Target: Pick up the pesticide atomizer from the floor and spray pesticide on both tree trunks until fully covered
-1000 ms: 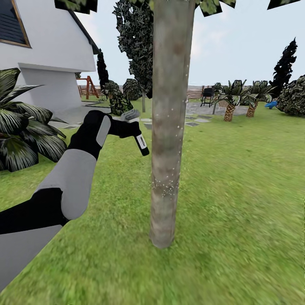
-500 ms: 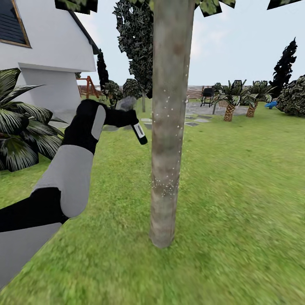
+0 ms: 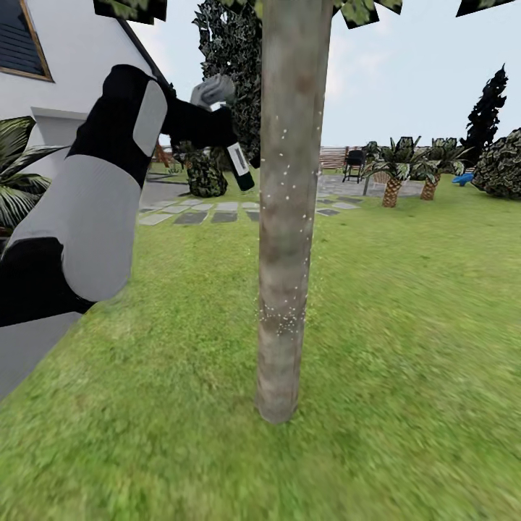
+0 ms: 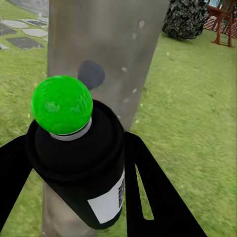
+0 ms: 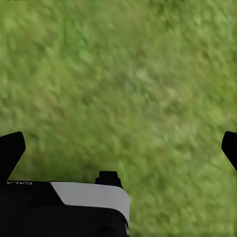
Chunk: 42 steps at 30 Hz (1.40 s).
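A grey-brown tree trunk rises straight from the lawn in the middle of the head view, dotted with white pesticide specks, thickest low down. My left gripper is raised high, just left of the trunk, shut on the pesticide atomizer, whose black bottle hangs tilted below its green knob. In the left wrist view the black bottle with a green knob sits between both fingers, close against the trunk. My right gripper hangs open over grass.
A white house and a big-leafed plant stand at the left. Grey stepping stones cross the lawn behind the trunk. Dark cypresses, short palms, a grill and a bush lie farther back.
My left arm has lifted the atomizer from about mid-trunk height to well higher beside the trunk. The trunk and the view have not shifted.
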### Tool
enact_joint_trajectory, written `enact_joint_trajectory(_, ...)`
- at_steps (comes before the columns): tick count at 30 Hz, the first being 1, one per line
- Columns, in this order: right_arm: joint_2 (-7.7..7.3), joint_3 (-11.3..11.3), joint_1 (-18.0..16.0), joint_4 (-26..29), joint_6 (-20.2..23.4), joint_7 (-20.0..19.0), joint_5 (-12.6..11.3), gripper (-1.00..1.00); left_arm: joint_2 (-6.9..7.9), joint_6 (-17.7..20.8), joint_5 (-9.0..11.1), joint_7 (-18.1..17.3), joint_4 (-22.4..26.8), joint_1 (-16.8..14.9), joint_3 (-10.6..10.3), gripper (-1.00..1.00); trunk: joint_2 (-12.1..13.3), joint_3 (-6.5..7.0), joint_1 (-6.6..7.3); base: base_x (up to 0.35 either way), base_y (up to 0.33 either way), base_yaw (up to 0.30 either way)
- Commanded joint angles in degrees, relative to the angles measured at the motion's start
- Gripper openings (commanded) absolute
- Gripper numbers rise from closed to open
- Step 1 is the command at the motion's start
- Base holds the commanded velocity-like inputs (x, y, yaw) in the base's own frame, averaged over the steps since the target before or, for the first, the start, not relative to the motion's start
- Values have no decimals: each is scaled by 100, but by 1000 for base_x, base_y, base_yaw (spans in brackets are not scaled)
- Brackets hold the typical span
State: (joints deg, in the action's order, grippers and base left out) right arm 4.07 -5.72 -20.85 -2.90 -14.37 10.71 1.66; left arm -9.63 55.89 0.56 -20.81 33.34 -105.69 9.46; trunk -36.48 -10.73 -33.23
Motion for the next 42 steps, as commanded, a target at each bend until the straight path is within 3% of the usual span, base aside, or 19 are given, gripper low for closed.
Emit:
enact_joint_trajectory(1, 2, -43, -11, -26, -30, 37, 18, 100, -5, 36, 9, -2, 1, -45, 38, -100, -8, -10, -2, 0, 0, 0)
enact_joint_trajectory(8, -1, -43, -12, -26, -28, 37, 18, 100, -3, 36, 20, -10, -25, -91, 69, -100, -8, -10, -2, 0, 0, 0)
enact_joint_trajectory(12, -1, -43, -10, -26, -27, 37, 18, 100, 28, 28, 22, -2, -436, -92, 121, -100, -8, -10, -2, 0, 0, 0)
enact_joint_trajectory(15, -2, -43, -10, -26, -28, 37, 18, 100, 186, -158, 19, 13, -1344, -92, 140, -100, -8, -10, -2, 0, 0, 0)
enact_joint_trajectory(18, -2, -43, -11, -26, -26, 37, 18, 100, 217, -662, 10, 15, -2161, -92, 143, -100, -8, -10, -2, 0, 0, 0)
enact_joint_trajectory(23, -2, -43, -10, -26, -25, 37, 18, 100, 217, -1254, 5, 15, -2977, -92, 129, -100, -8, -10, -2, 0, 0, 0)
enact_joint_trajectory(31, 3, -43, -12, -26, -28, 37, 18, 100, 176, -1711, 13, 4, -3149, 28, 120, -100, -8, -10, -2, 0, 0, 0)
enact_joint_trajectory(37, 6, -43, -10, -26, -25, 37, 18, 100, -36, -1878, 15, -25, -3157, 189, 121, -100, -8, -10, -2, 0, 0, 0)
enact_joint_trajectory(42, 6, -43, -8, -26, -23, 37, 18, 100, -36, -1912, 14, -28, -3158, 546, 124, -100, -8, -10, -2, 0, 0, 0)
